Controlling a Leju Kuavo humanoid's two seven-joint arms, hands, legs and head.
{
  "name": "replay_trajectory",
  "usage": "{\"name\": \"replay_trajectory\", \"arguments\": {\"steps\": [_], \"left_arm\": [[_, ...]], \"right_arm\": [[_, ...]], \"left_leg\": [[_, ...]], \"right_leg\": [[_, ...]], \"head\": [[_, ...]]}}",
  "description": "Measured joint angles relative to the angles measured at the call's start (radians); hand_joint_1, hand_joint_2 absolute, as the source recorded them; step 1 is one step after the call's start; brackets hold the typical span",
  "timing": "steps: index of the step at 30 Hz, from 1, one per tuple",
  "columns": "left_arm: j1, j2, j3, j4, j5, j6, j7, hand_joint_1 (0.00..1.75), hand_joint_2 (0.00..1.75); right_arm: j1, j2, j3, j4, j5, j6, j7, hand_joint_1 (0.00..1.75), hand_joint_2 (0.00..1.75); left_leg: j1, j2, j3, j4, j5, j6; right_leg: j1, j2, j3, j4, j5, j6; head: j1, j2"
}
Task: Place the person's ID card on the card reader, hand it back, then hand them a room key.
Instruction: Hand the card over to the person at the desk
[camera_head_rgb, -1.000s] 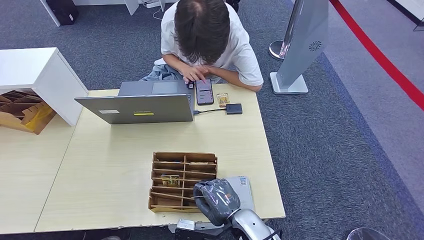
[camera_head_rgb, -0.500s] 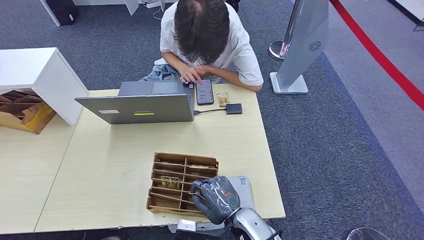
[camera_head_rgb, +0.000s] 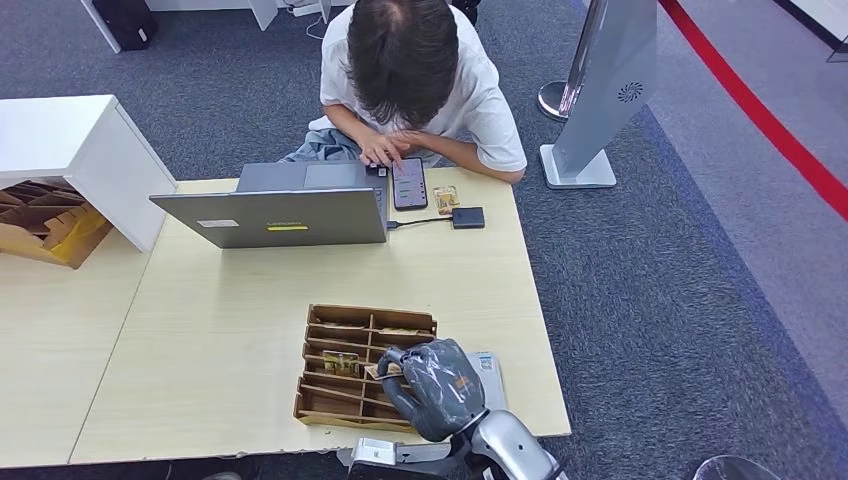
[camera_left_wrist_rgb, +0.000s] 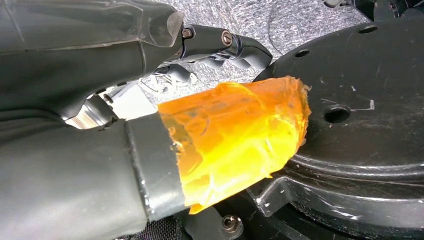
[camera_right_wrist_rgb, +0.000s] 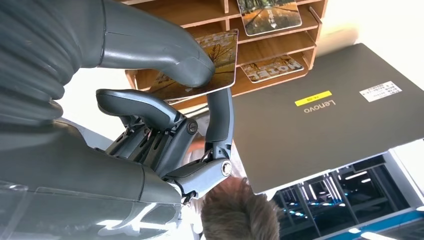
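Room key is pinched between the thumb and a finger of the right hand, at the right side of the wooden slotted organizer on the table. Further cards are seen in the organizer slots. Across the table, an open laptop lies beside a person bent over a phone. The left hand hangs near the robot's base; its fingers are spread.

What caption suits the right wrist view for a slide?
Right hand pinches a room key card at the wooden organizer, laptop beyond.
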Motion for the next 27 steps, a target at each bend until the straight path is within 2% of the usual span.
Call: {"name": "replay_trajectory", "arguments": {"steps": [27], "left_arm": [[0.0, 0.0, 0.0, 0.0, 0.0, 0.0, 0.0, 0.0, 0.0]], "right_arm": [[0.002, 0.0, -0.001, -0.008, 0.0, -0.003, 0.0, 1.75, 1.75]], "left_leg": [[0.0, 0.0, 0.0, 0.0, 0.0, 0.0]], "right_leg": [[0.0, 0.0, 0.0, 0.0, 0.0, 0.0]], "head": [[0.0, 0.0]]}}
